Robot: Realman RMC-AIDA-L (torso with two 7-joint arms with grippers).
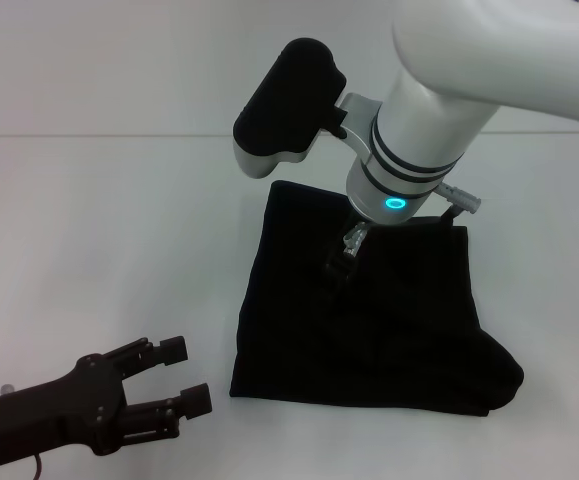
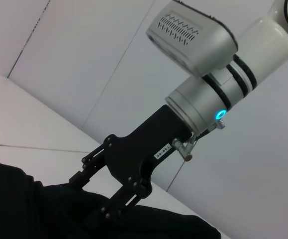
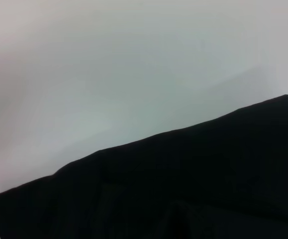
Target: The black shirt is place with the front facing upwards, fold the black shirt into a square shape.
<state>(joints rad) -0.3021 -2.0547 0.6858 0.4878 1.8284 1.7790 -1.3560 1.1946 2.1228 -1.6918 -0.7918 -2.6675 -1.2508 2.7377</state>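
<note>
Nearest to the head camera was the left claw (image 1: 191, 377), low over the white desk (image 1: 89, 230) and well apart from the black shirt (image 1: 369, 320), on the shirt's left side. Its two fingers (image 1: 173, 348) were spread apart and nothing was between them. Beyond it, the black shirt lay on the desk, already folded into a compact shape, roughly square. Its left edge and far edge were quite straight, while the near right corner bulged out in a rounded lump. No letters were visible on the upper face of the shirt, only plain black fabric. The right arm came down from above and held the right claw (image 1: 341, 262) over the far part of the shirt, close to the middle of the far edge. In the left wrist view, the right claw (image 2: 96, 199) pointed down to the shirt (image 2: 14, 204) and its black fingers reached the fabric, but black stood against black there, so I cannot tell how far this claw was open or whether it had hold of the cloth. In the right wrist view, only a folded edge of the shirt (image 3: 193, 179) was seen, with the pale desk (image 3: 134, 59) behind it.
</note>
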